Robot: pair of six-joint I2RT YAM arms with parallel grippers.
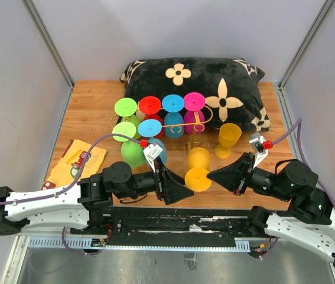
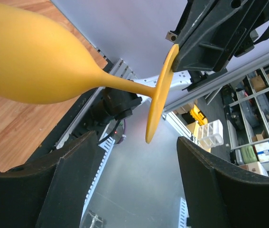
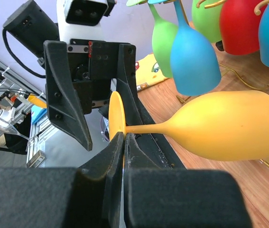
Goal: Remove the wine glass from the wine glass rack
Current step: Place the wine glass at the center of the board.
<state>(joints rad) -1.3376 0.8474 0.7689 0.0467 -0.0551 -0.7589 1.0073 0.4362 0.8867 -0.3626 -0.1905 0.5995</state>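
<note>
Yellow wine glass point(image 3: 229, 126) horizontal, clear of wine glass rack point(image 1: 176, 125), above near edge of table point(image 1: 90, 118), right gripper point(image 3: 125, 137) pinching rim of foot, left gripper point(image 2: 134, 138) spread wide facing foot rim, contact indiscernible, open room below.

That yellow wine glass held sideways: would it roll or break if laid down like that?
Probably it would roll: the yellow wine glass has a round bowl and disc foot, so lying flat it would likely curve round. Its matte, opaque look suggests plastic, so perhaps light and tough. The thin foot rim, pinched by the right gripper, may slip or pivot.
</note>
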